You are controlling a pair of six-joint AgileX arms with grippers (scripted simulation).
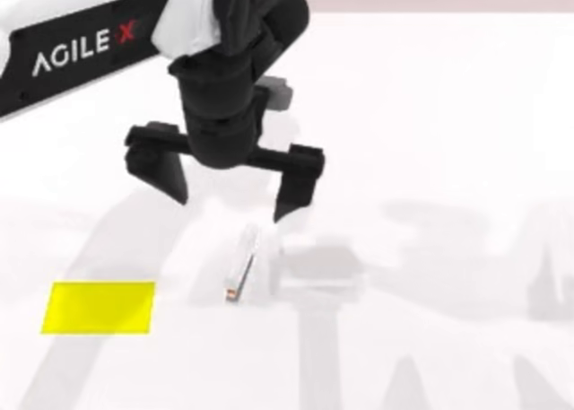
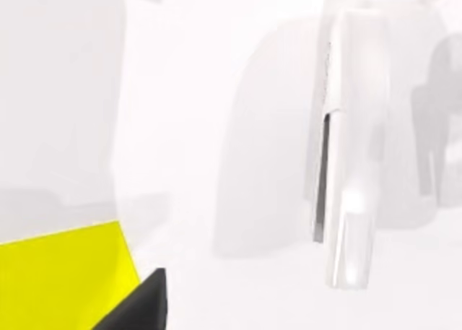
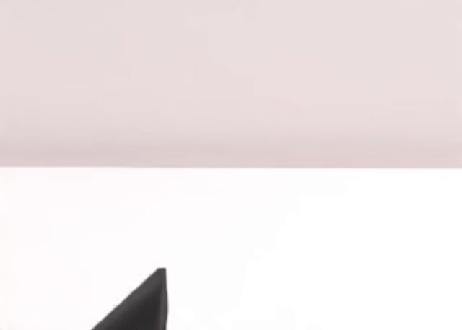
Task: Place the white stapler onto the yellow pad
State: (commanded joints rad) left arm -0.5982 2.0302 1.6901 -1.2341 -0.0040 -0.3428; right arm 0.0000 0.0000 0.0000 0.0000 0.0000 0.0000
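Hovering wide open and empty, matte black left hand (image 1: 231, 204) above slim white stapler (image 1: 242, 265), flat yellow pad (image 1: 99, 307) well apart.

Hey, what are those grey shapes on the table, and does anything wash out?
Top view: the grey shapes are soft arm shadows on the table, one T-shaped beside the stapler. Left wrist view: the stapler nearly blends into the white; the pad stays vivid.

Bright, washed-out lighting; soft grey arm shadows across white table (image 1: 448, 114); edges soft, slightly blurred throughout.
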